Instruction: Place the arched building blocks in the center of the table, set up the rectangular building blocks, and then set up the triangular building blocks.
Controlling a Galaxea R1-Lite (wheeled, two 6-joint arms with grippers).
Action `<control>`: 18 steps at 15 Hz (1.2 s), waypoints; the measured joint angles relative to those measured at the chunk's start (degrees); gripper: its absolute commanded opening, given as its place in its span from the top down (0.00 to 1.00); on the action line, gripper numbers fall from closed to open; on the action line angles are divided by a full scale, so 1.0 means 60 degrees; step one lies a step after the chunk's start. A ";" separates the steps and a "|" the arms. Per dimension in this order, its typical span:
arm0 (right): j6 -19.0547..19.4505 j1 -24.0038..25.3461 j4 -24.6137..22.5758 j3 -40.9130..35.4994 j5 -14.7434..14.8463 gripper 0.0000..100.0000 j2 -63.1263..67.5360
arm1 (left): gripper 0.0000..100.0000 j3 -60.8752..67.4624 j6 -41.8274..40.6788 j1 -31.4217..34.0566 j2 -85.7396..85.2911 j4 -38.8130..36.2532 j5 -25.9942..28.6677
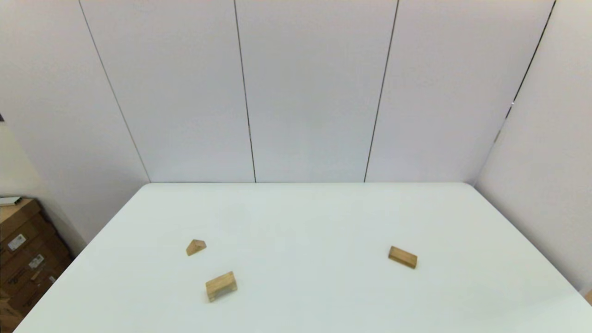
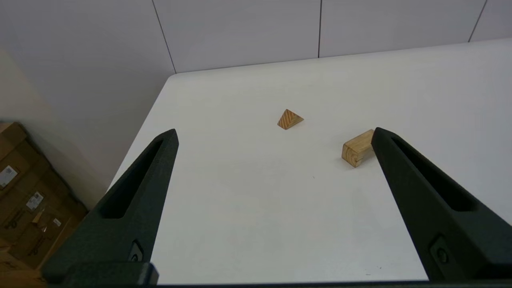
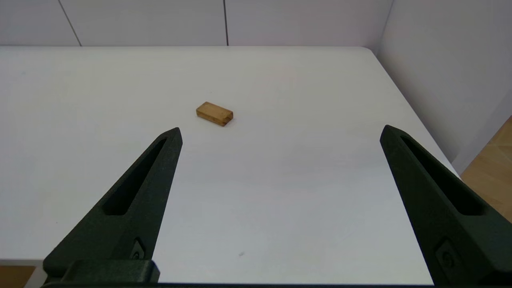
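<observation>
Wooden pieces lie scattered on the plain white desk [image 1: 296,222]. Taking the desk as a clock face from the head view, the chunky light-wood arched block [image 1: 221,286] sits at about seven o'clock, the small tan triangular wedge [image 1: 196,246] near it toward nine, and the flat tan rectangular slab [image 1: 403,257] well apart at four. Both arms hang back at the near edge — the left gripper [image 2: 274,136] and the right gripper [image 3: 280,132] each spread wide, holding nothing.

The white table [image 1: 305,222] has lots of open room in the middle. At 8 o'clock from the middle sit the arched block [image 1: 221,286] and the little triangle block [image 1: 196,246], near each other but apart. At 3 o'clock the flat rectangle block [image 1: 402,257] lies alone.
</observation>
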State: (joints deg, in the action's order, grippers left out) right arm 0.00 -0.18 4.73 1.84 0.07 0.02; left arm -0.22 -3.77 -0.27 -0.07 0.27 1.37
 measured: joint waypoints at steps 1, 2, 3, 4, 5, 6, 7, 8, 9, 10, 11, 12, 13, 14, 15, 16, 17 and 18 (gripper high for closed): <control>0.0000 0.0000 0.0000 0.0000 0.0006 0.00 0.0000 | 0.00 0.0018 0.0008 0.0004 0.0000 0.0000 -0.0012; 0.0000 0.0000 0.0000 0.0000 0.0000 0.00 0.0000 | 0.00 0.0018 0.0004 0.0004 0.0000 0.0000 -0.0022; 0.0000 -0.0004 0.0000 0.0000 0.0000 0.00 0.0000 | 0.00 0.0018 -0.0006 0.0004 0.0000 0.0000 -0.0022; 0.0000 -0.0004 0.0000 0.0000 0.0000 0.00 0.0000 | 0.00 0.0018 -0.0028 0.0000 0.0000 0.0000 0.0006; 0.0000 -0.0004 0.0000 0.0000 0.0000 0.00 0.0000 | 0.00 -0.0049 -0.0069 0.0000 0.0000 0.0083 0.0071; 0.0000 0.0000 0.0000 0.0004 -0.0004 0.00 0.0000 | 0.00 -0.0197 -0.0079 0.0000 0.0004 0.0203 0.0156; 0.0000 0.0000 0.0000 0.0004 -0.0004 0.00 0.0000 | 0.00 -0.0463 -0.0083 0.0000 0.0012 0.0433 0.0301; 0.0000 0.0000 0.0000 0.0004 -0.0004 0.00 0.0000 | 0.00 -0.0845 -0.0083 0.0000 0.0047 0.0819 0.0461; 0.0000 0.0000 0.0000 0.0004 -0.0004 0.00 0.0000 | 0.00 -0.1308 -0.0083 0.0000 0.0134 0.1351 0.0616; 0.0000 0.0000 0.0000 0.0004 0.0000 0.00 0.0000 | 0.00 -0.1739 -0.0083 0.0000 0.0319 0.1855 0.0756; 0.0000 0.0000 0.0000 0.0004 -0.0004 0.00 0.0000 | 0.00 -0.2158 -0.0087 -0.0006 0.0644 0.2223 0.0870; 0.0000 0.0000 0.0000 0.0004 -0.0004 0.00 0.0000 | 0.00 -0.2576 -0.0093 -0.0014 0.1142 0.2485 0.0943; 0.0000 0.0000 0.0000 0.0004 -0.0004 0.00 0.0000 | 0.00 -0.3005 -0.0093 -0.0022 0.1725 0.2641 0.0989; 0.0000 0.0000 0.0000 0.0004 0.0000 0.00 0.0000 | 0.00 -0.3436 -0.0098 -0.0024 0.2404 0.2757 0.1016; 0.0000 0.0000 0.0000 0.0004 -0.0004 0.00 0.0000 | 0.00 -0.3903 -0.0110 -0.0033 0.3231 0.2830 0.1030; 0.0000 0.0000 0.0000 0.0004 -0.0004 0.00 0.0000 | 0.00 -0.4309 -0.0110 -0.0033 0.4057 0.2881 0.1044; -0.0004 0.0000 0.0000 0.0004 -0.0004 0.00 0.0000 | 0.00 -0.4726 -0.0110 -0.0037 0.4923 0.2903 0.1063; -0.0004 0.0000 0.0000 0.0004 0.0000 0.00 0.0000 | 0.00 -0.5108 -0.0116 -0.0041 0.5801 0.2926 0.1077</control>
State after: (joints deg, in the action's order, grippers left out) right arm -0.02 -0.18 4.73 1.87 0.07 0.02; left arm -30.87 -4.46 -0.51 34.73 17.82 7.83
